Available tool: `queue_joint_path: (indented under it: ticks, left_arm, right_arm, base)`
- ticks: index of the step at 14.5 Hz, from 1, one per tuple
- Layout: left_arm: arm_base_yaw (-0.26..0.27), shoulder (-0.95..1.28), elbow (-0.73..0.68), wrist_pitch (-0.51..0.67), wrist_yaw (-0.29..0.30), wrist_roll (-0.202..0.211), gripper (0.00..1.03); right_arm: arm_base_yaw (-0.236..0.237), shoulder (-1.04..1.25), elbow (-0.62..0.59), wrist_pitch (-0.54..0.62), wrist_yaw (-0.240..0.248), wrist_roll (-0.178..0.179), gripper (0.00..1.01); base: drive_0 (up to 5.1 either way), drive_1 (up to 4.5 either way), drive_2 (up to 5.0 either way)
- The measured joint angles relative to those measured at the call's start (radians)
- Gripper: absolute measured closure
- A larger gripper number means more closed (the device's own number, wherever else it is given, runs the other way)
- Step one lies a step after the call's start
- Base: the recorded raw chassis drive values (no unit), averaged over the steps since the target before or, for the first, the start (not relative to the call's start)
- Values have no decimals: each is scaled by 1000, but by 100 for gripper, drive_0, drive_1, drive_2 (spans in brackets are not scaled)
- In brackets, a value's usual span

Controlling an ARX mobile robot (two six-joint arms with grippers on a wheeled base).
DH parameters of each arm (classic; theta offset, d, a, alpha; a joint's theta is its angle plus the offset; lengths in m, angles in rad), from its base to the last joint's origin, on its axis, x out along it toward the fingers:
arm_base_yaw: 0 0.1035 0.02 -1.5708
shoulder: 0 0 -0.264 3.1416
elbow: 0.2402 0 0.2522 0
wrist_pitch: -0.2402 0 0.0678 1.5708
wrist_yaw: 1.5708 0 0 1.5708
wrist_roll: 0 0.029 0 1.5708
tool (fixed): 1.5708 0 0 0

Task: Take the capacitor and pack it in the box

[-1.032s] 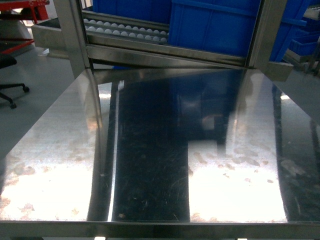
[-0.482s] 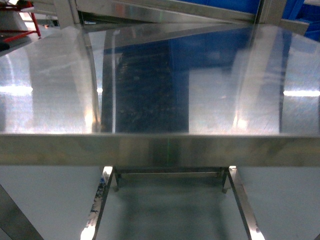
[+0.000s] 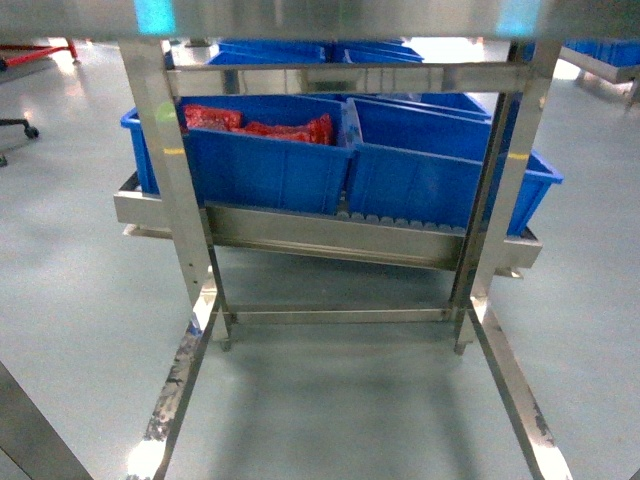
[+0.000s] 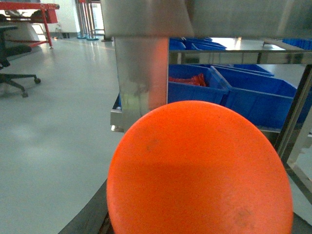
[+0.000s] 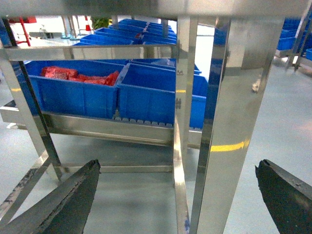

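Grey-green floor fills the head view beneath the steel counter, whose legs and lower rails frame the shot. Right hand: two dark fingers spread wide, nothing between them, just in front of a counter leg. Left hand: holds an orange disc, which blocks most of that wrist view. Behind the counter legs, blue bins sit on a low steel rack; one holds red packets.
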Motion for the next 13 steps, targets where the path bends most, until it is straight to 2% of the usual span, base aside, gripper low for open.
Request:
queue_joint_path:
  ticks: [13]
  left_arm:
    - [0, 0, 0, 0, 0, 0, 59]
  right_arm:
    - [0, 0, 0, 0, 0, 0, 3]
  base:
    - [0, 0, 0]
